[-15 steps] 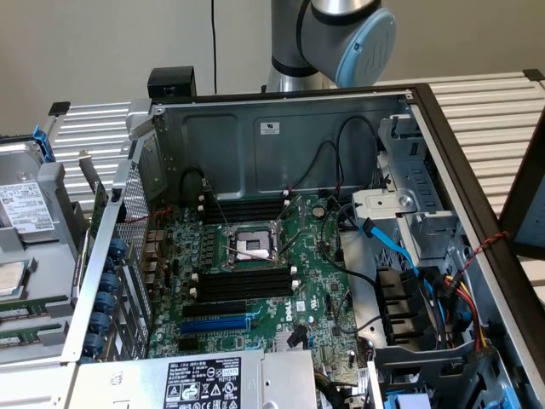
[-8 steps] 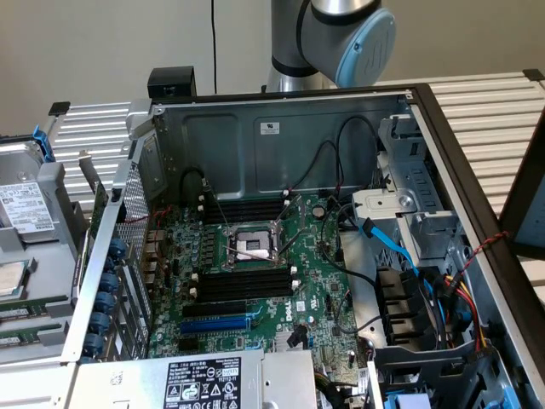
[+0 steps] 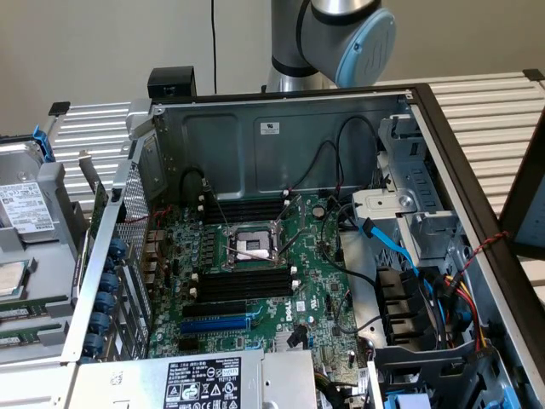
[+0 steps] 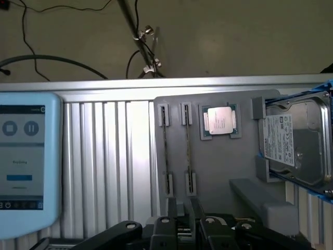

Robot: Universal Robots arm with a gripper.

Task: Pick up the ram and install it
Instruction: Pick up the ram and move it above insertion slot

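Two thin ram sticks stand on edge in clips on a grey holder plate (image 4: 218,166): one ram stick (image 4: 165,148) and a second ram stick (image 4: 188,148) beside it. My gripper (image 4: 183,211) hovers above the near end of these sticks, apart from them, open with nothing between its fingers. In the exterior view the open computer case (image 3: 281,128) shows the motherboard with black memory slots (image 3: 245,285) beside the processor socket (image 3: 251,243). The arm's grey and blue joint (image 3: 345,34) rises behind the case.
On the holder plate sit a processor chip (image 4: 221,121) and a hard drive (image 4: 296,146). A light-blue touch screen (image 4: 23,156) lies on the ribbed aluminium table (image 4: 112,156). Inside the case are loose cables (image 3: 426,281), a blue expansion slot (image 3: 217,324) and a drive cage (image 3: 409,170).
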